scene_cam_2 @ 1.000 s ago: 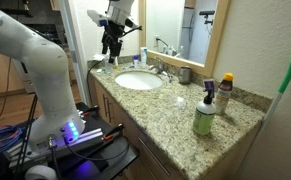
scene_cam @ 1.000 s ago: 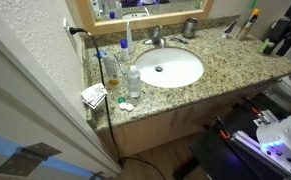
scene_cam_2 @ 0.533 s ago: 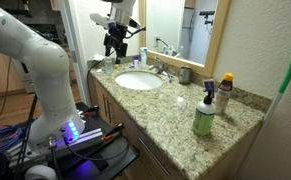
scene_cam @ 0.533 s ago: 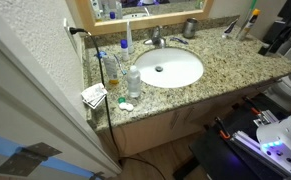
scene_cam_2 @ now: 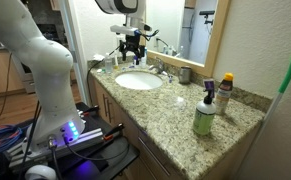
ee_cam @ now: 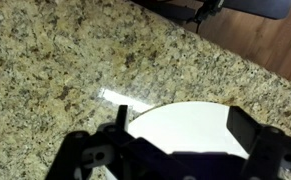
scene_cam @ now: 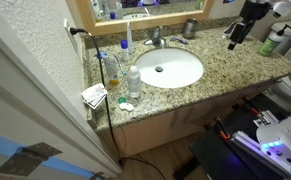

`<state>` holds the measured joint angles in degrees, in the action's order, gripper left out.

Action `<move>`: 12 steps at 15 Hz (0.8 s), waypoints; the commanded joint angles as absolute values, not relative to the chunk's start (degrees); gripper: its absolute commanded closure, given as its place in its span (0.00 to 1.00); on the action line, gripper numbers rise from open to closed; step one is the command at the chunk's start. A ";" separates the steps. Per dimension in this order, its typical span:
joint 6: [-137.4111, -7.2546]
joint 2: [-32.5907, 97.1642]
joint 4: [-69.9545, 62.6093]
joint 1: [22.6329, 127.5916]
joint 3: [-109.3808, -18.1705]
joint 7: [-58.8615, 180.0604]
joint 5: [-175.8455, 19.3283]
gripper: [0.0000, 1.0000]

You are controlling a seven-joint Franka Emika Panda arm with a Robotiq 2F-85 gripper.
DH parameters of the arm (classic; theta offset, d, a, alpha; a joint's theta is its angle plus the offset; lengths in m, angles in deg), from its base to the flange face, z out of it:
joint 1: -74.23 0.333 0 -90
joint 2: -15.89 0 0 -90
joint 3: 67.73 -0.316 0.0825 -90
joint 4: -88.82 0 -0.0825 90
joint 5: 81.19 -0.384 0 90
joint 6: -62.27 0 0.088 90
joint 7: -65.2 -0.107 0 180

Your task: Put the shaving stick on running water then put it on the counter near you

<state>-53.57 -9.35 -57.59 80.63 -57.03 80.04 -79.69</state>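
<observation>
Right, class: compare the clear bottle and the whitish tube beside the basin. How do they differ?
The clear bottle looks colourless with a pale cap, while the whitish tube has an orange-yellow cap. The clear bottle stands right by the rim of the basin, and the whitish tube stands farther from it. Both are upright on the counter, on the same side of the basin.

Robot arm reaching out, gripper hanging downward with its jaws apart.

The white arm (scene_cam_2: 33, 60) is arching up and over in an exterior view, carrying the dark gripper (scene_cam_2: 133, 52) at its far end, fingertips pointing down. In the wrist view the gripper (ee_cam: 175, 162) is showing its two black fingers (ee_cam: 93, 156) along the bottom edge, spreading wide apart and gripping nothing.
</observation>
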 commanded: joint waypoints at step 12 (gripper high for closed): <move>-81.44 11.91 -49.05 76.80 -63.87 78.31 -75.64 0.00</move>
